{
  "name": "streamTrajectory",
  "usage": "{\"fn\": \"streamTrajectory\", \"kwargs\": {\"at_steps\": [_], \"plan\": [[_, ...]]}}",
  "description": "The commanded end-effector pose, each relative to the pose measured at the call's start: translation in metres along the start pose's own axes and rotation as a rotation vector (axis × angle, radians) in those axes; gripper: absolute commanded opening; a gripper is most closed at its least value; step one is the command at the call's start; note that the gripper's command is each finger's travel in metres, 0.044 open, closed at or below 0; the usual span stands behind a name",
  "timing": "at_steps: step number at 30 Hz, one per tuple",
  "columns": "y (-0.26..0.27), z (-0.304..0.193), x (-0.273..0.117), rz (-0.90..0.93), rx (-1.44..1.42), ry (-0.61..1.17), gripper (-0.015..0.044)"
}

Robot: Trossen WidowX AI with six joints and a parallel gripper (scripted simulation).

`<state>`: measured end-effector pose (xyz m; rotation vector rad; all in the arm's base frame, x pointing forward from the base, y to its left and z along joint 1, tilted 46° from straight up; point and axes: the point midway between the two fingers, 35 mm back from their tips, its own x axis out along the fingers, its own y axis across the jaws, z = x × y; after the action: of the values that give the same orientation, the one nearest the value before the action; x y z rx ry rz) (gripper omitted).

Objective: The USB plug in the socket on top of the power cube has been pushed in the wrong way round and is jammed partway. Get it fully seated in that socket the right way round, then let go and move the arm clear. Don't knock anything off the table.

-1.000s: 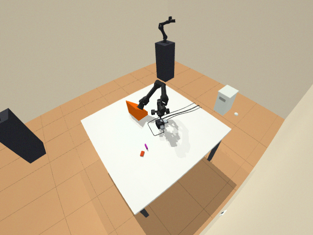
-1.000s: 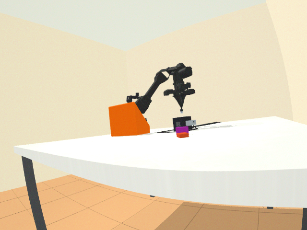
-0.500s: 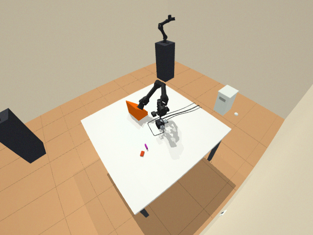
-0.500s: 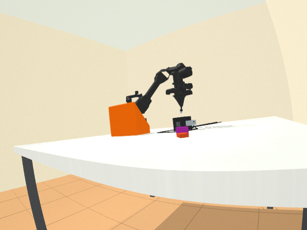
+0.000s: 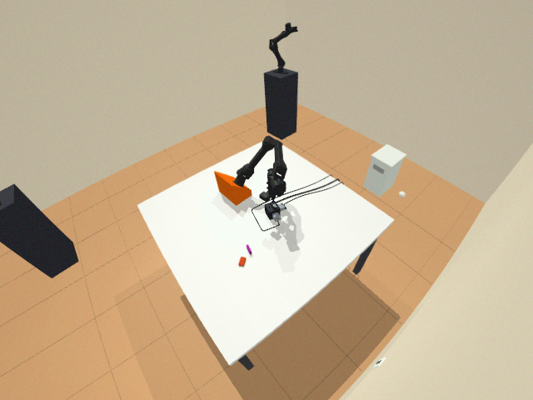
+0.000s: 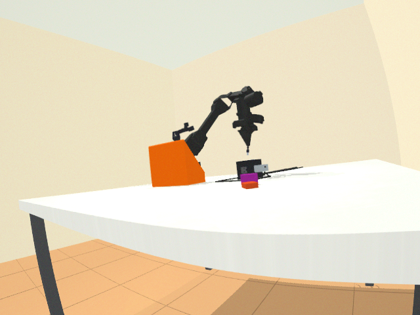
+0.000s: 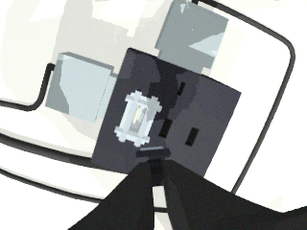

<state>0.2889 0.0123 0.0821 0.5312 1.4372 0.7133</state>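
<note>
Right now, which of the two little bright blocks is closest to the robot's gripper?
The purple block. It's thin and stands nearer the gripper; the red block is farther away.

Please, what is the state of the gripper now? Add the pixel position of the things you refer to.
Gripper [image 5: 274, 201] [image 6: 247, 147] [image 7: 156, 172]: closed, holding the small USB plug [image 6: 247, 153] [image 7: 153, 152] above the power cube [image 5: 271, 210] [image 6: 248, 167] [image 7: 211, 103].
</note>
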Motion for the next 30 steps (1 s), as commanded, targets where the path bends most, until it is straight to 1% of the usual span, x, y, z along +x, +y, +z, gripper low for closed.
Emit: {"fn": "streamTrajectory", "kwargs": {"at_steps": [1,30], "plan": [[0.0000,0.0000,0.0002,0.000,-0.129,0.000,0.0000],[0.0000,-0.0001,0.0003,0.000,-0.888,0.001,0.0000]]}}
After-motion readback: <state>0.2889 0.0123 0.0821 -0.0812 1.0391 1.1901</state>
